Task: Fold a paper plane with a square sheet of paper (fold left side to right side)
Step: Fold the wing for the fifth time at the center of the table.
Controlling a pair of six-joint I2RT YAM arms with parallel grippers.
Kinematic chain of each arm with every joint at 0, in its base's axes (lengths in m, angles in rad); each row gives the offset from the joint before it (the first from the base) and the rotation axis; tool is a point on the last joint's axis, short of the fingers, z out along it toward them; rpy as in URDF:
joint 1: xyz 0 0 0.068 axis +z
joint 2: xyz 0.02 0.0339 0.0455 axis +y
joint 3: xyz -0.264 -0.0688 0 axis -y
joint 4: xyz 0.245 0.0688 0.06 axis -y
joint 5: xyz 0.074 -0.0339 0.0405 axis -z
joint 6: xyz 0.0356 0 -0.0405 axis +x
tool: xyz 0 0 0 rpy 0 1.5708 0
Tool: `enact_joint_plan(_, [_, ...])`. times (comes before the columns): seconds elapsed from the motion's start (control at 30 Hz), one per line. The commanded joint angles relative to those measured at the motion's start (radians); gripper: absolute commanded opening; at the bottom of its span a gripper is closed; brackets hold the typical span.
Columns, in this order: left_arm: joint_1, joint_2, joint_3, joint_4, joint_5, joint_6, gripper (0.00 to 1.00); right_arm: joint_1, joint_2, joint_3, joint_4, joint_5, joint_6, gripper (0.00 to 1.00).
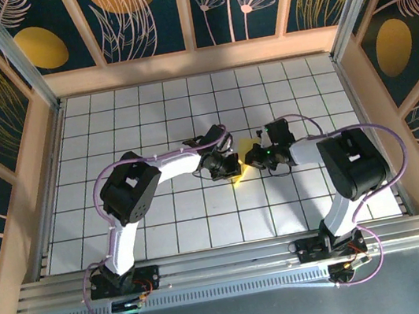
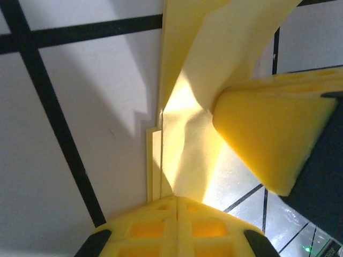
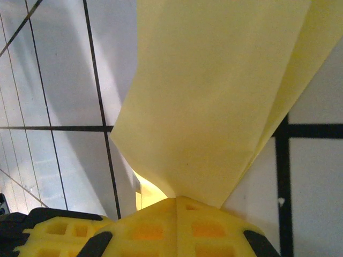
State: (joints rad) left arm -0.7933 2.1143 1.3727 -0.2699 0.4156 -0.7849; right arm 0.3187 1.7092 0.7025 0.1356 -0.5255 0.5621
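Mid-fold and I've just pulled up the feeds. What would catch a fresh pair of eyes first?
The yellow paper stands out first, a bright spot at the middle of the white tiled table where the two arms meet tip to tip. In the wrist cameras, the left gripper and the right gripper each have their jaws shut on it, and its creased layers rise away from them.

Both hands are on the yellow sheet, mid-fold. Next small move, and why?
Probably ease the left hand slightly toward the right hand, carrying its pinched edge across. Both look shut on the square sheet of paper, which stands bowed off the table, not flat, with stepped edges in the left wrist view, so the fold isn't closed.
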Motion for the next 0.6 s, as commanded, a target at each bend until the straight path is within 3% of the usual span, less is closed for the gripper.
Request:
enact_joint_plan(0.0, [-0.005,0.074,-0.004,-0.153,-0.092,0.008,0.00,-0.032,0.031,0.028,-0.019,0.042,-0.034,0.00])
enact_joint_plan(0.57, [-0.012,0.096,0.025,-0.190,-0.103,0.018,0.00,-0.116,0.107,0.115,-0.045,0.003,-0.080,0.00])
